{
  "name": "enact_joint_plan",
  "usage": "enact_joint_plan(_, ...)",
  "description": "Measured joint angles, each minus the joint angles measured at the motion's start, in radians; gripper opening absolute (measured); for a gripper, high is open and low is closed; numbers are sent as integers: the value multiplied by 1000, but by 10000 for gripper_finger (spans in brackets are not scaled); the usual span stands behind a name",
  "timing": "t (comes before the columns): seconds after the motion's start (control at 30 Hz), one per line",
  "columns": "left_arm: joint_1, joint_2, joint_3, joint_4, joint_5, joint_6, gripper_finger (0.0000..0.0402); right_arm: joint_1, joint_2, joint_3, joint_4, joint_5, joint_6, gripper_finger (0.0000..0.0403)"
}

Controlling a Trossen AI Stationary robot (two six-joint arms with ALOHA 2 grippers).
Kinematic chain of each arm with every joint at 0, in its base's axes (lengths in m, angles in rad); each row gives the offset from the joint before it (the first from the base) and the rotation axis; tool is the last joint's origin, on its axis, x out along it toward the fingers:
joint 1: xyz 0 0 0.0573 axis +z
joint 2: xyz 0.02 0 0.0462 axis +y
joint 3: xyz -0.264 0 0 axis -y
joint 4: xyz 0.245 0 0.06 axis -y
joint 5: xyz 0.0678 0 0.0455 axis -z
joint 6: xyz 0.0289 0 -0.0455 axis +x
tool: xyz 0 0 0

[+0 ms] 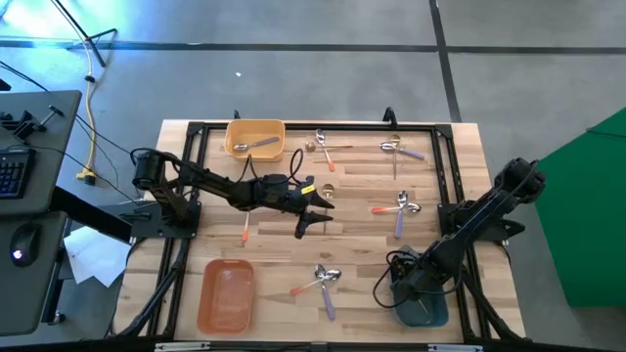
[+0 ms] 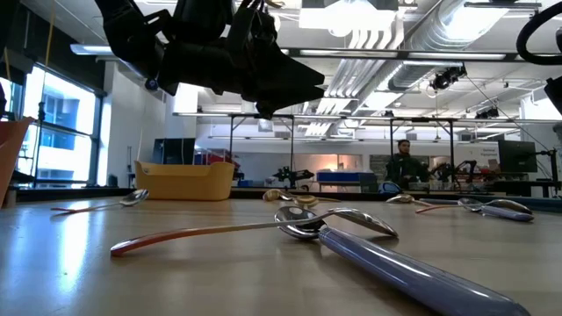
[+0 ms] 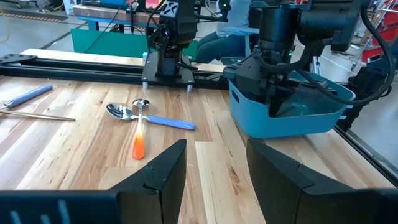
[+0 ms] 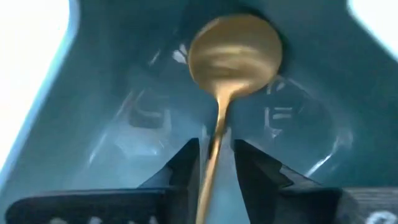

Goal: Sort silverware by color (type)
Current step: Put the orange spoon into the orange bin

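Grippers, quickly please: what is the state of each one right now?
Left gripper: open, holding nothing, above the table's middle.
Right gripper: inside the blue bin, gold spoon between its fingers; grip or release cannot be told.

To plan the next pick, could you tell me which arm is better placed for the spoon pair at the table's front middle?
Probably left: left gripper hovers open mid-table, empty, facing the pair at the table's right middle; right gripper is inside the blue bin with a gold spoon.

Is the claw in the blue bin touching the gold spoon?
Cannot tell. In the right wrist view the gold spoon hangs with its handle between the right claw tips inside the blue bin, but whether the tips press it or have let go is unclear.
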Motion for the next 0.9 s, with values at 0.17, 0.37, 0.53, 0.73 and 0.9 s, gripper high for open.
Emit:
enact_joint_plan(0.17, 0, 0, 0, 0, 0, 0, 158, 0, 1, 46, -41, -8, -23, 89)
enact_joint_plan(0.37, 0, 0, 0, 5, 0, 0, 158, 0, 1, 154, -211, -10, -63, 89)
enact_joint_plan(0.53, 2, 0, 0, 21, 0, 0, 158, -6, 1, 284, -387, -31, -64, 87)
enact_joint_plan(0.73, 4, 0, 0, 21, 0, 1, 158, -21, 1, 368, -406, 57, -174, 50)
enact_joint_plan(0.9, 4, 0, 0, 23, 0, -10, 158, -56, 1, 367, -400, 76, -338, 5)
